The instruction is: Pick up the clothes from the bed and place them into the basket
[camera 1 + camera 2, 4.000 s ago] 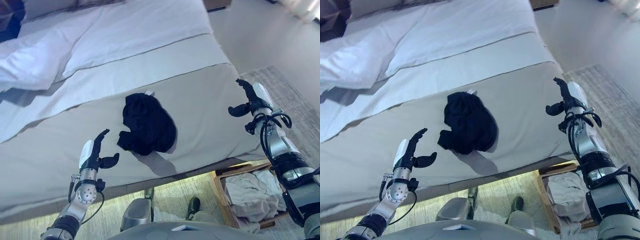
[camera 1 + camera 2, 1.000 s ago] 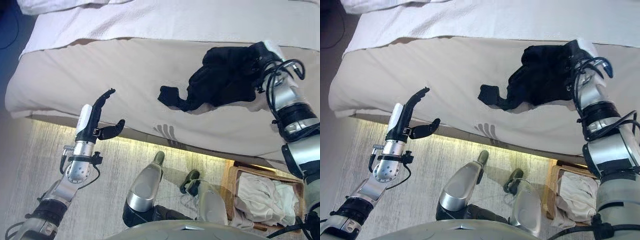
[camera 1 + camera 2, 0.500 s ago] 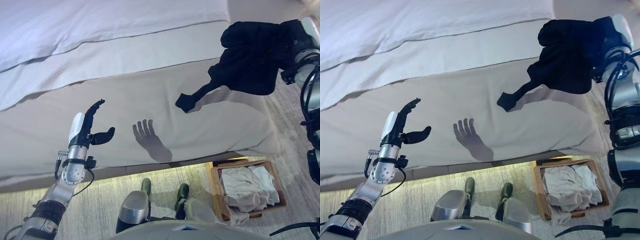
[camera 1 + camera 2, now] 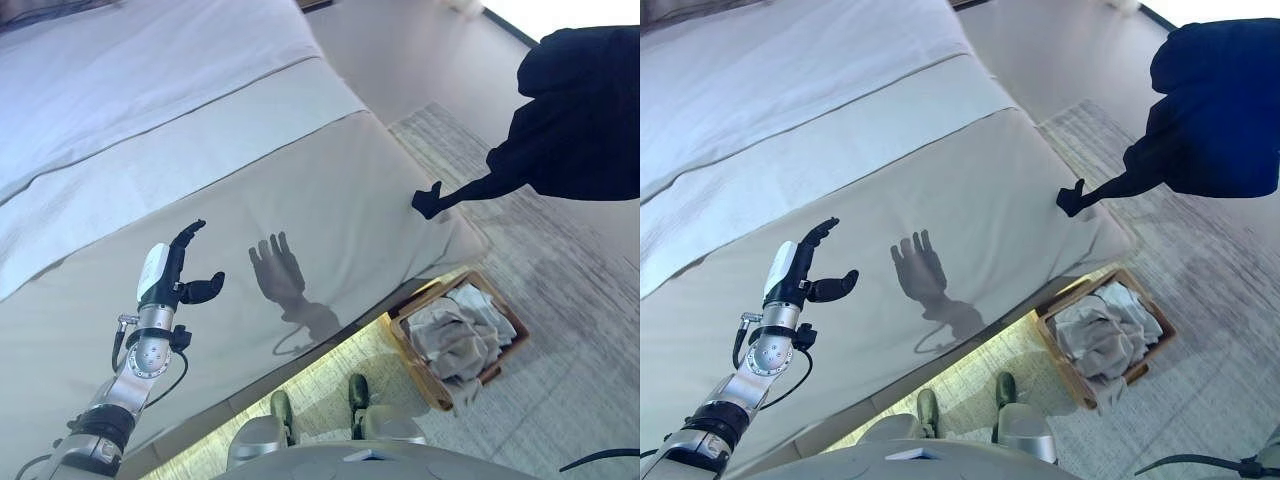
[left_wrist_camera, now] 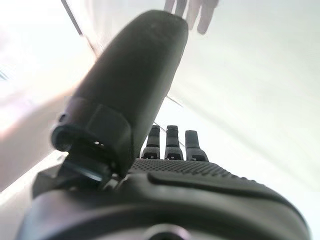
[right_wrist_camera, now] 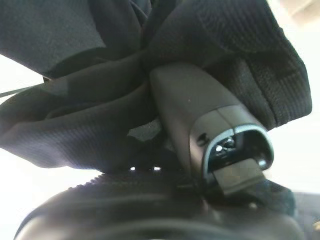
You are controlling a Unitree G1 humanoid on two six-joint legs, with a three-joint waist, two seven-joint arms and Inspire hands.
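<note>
We are mid-carry — our right hand [image 6: 210, 135] clamps the black garment [image 4: 580, 110] beyond the basket [image 4: 415, 365]; next, lower in. Left hand [image 4: 165, 285] spread.

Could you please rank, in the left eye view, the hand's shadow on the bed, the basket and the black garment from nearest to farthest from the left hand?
From the left hand, low on the left over the bed:
1. Hand's shadow, just to its right on the bed cover.
2. Basket, on the floor past the bed's corner, holding pale clothes.
3. Black garment, hanging at the upper right.
</note>
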